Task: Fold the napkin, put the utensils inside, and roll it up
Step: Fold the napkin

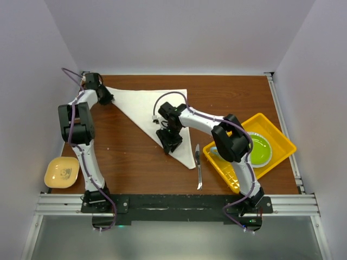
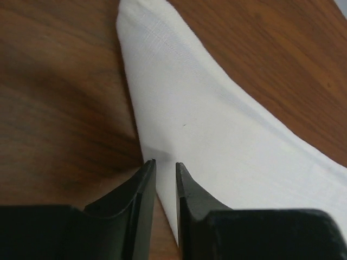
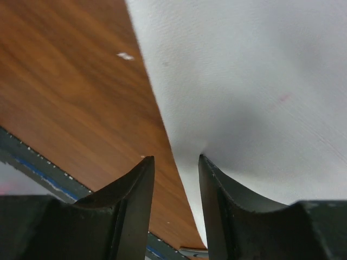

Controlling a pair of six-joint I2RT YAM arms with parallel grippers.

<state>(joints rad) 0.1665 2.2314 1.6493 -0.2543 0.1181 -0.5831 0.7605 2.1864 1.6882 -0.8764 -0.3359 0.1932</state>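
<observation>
Soft white napkin (image 1: pixel 154 111) lies folded into a flat triangle on the woodgrain bench (image 1: pixel 135 162). Its far corner is straddled by the left claw (image 2: pixel 165 162). The right claw (image 3: pixel 176 158) straddles its near edge, can't tell if clamped. Slim silver knife (image 1: pixel 198 165) lies beside the tip, near the yellow tray (image 1: pixel 287 142).

Claw (image 3: pixel 174 162) astride napkin (image 3: pixel 244 81) edge

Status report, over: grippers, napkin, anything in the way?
Left gripper narrow astride napkin corner, grip unclear. Right gripper part open astride its diagonal edge. Napkin folded to triangle, unrolled. Knife lies beside it, nothing blocking.
</observation>
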